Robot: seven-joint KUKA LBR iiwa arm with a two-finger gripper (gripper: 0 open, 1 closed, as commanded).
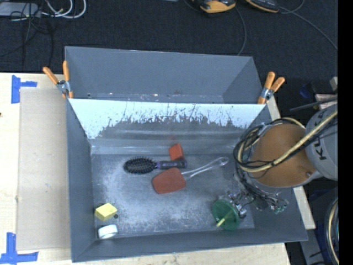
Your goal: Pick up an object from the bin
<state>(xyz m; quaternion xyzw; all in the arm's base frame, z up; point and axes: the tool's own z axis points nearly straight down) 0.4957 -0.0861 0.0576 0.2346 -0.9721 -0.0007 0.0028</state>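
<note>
My jaws were low in the grey bin (pixel 165 79), at its near right corner, where my arm came in from the right. Above them sat the orange-brown cover (pixel 278 158) on my wrist, with loops of cable (pixel 246 148) hanging round its left side. Whether my jaws were apart or together I could not tell; the metal parts there ran together against the bin floor.

The thing nearest to them was a dark green, roundish object (pixel 225 213) lying on the floor by the front wall. My jaws were just at its right side, touching it or very nearly so. A small yellow piece (pixel 220 222) showed at the green object's lower edge. I could not see anything held between my jaws.

The other things lay apart from me. Near the middle of the floor was a flat red-brown pad (pixel 168 181) with a clear handle (pixel 207 167) running up and to the right toward my wrist. Just left of it lay a black oval hairbrush (pixel 138 165), its handle pointing right toward a small orange-red block (pixel 176 152) close to the back slope. Well away, in the near left corner, were a yellow block (pixel 106 211) and, just in front of it, a white round cap (pixel 107 232) against the front wall.
</note>
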